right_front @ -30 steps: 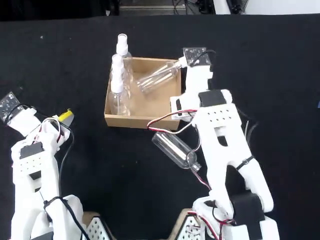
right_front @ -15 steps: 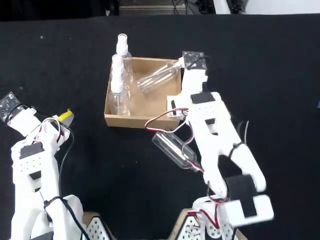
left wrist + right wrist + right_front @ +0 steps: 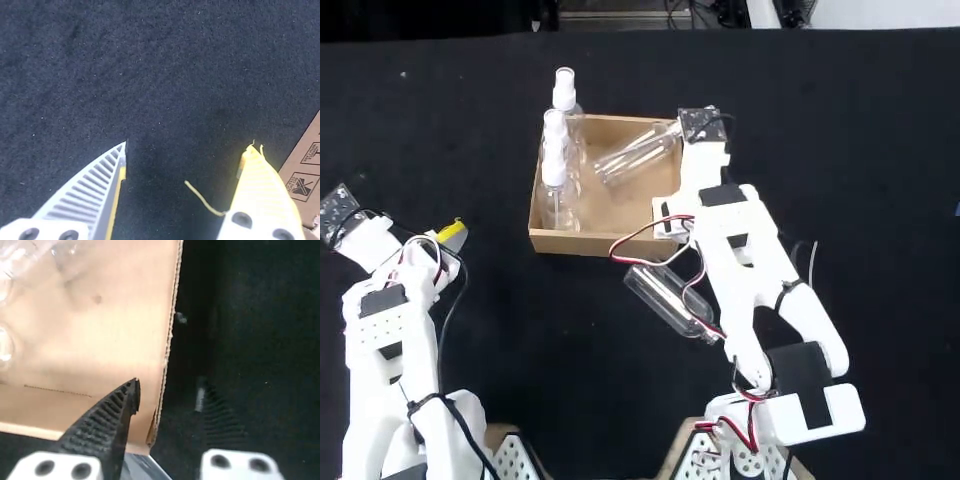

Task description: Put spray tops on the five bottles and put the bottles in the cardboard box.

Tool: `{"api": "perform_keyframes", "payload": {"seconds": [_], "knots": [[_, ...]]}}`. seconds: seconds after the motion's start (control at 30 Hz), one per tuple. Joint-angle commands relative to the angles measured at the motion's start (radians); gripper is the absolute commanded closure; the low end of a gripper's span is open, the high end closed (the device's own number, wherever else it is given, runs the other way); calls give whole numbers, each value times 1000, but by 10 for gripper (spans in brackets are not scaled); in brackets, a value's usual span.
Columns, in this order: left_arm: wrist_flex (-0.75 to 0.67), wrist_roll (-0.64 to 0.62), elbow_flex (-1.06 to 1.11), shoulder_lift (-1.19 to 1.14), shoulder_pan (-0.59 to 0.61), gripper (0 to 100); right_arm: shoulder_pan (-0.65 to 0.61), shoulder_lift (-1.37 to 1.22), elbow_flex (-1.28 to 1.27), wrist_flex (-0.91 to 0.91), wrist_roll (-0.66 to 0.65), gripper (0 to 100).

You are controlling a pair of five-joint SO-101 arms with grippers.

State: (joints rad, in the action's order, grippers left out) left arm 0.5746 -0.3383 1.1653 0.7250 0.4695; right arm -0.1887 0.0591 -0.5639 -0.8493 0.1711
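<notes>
The cardboard box [image 3: 610, 215] sits mid-table. Two upright clear bottles with white spray tops [image 3: 554, 150] stand along its left wall, and a third clear bottle [image 3: 635, 155] lies slanted across its back. Another clear bottle [image 3: 665, 298] lies on the black cloth in front of the box, partly under the right arm [image 3: 735, 235]. My right gripper [image 3: 167, 395] is open and straddles the box's right wall [image 3: 170, 330], one finger inside and one outside. At the far left, my left gripper [image 3: 187, 147] is open above bare cloth and holds nothing.
A corner of the box [image 3: 305, 165] shows beside the left gripper. Red and white cables [image 3: 650, 240] loop off the right arm over the box's front right corner. Black cloth covers the whole table.
The right arm swung a little to the left, which brought its gripper over the box's right wall. The left arm and the bottles kept still.
</notes>
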Motion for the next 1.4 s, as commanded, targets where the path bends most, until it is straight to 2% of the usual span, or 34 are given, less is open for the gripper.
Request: {"api": "perform_keyframes", "payload": {"seconds": [0.0,0.33,0.53,0.8,1.13,1.37], "knots": [[-18,21,-25,15,7,661,5,7,16,21,-12,868],[-18,21,-24,15,8,661,8,-130,54,66,-14,872],[-18,21,-24,15,8,661,29,-131,65,69,-12,960],[-18,21,-24,15,8,661,60,-130,68,71,-18,988],[-18,21,-24,15,8,661,55,-130,68,61,-138,988],[-18,21,-24,14,8,661,57,-128,64,60,-170,988]]}}
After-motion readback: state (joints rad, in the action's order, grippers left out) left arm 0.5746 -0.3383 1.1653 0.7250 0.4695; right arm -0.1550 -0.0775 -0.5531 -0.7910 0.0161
